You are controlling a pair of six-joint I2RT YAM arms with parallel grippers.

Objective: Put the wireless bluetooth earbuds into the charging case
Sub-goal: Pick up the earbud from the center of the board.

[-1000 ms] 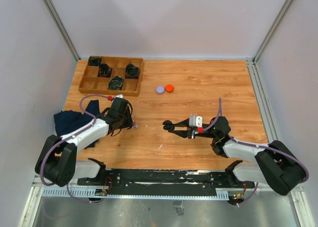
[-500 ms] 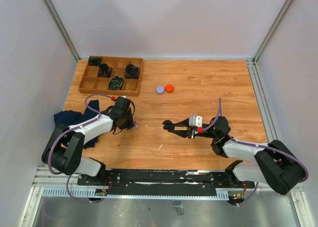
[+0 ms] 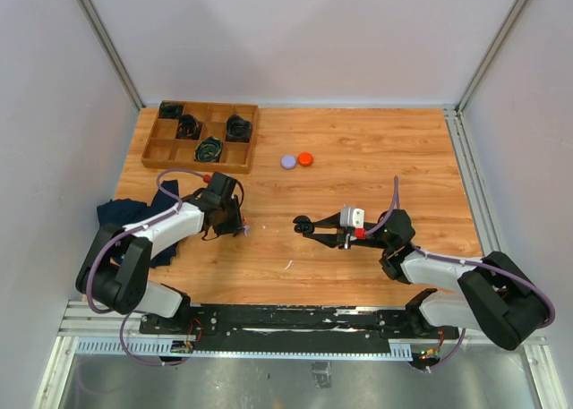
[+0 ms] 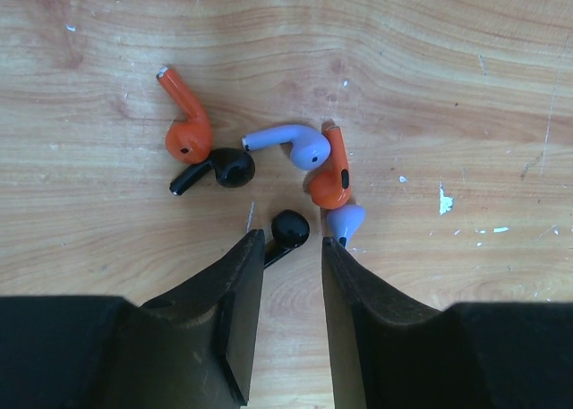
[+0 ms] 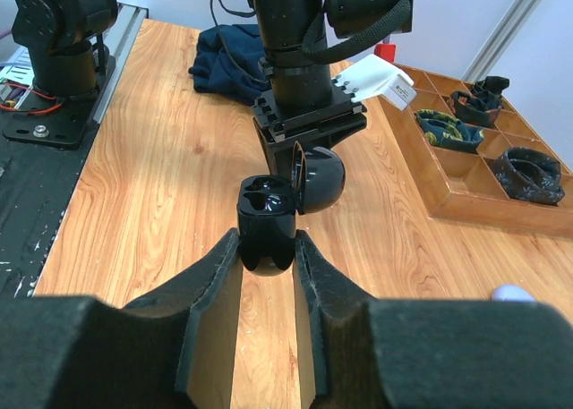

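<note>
1. The wireless bluetooth earbuds lie in a tight cluster on the wooden table, left of centre and towards the near edge: two orange, two purple, two black. One black earbud sits between the jaw tips of the left gripper.
2. Those jaws stand narrowly apart and are not clamped. The bud's stem touches one jaw and a gap shows at the other. Closing on it off-centre could spin it or squirt it out.
3. A purple earbud lies just beside the other jaw tip, against an orange earbud. The closing jaw may drag or pinch it too, scattering the cluster.
4. A crooked grip on the rounded head would likely leave the stem misaligned with the sockets.
5. The charging case is well apart to the right, with the right gripper closed on its lower body and its lid open on the side facing the back of the table. The lid could block the approach.
6. Pressing down hard might tilt the case in that grip.
</note>
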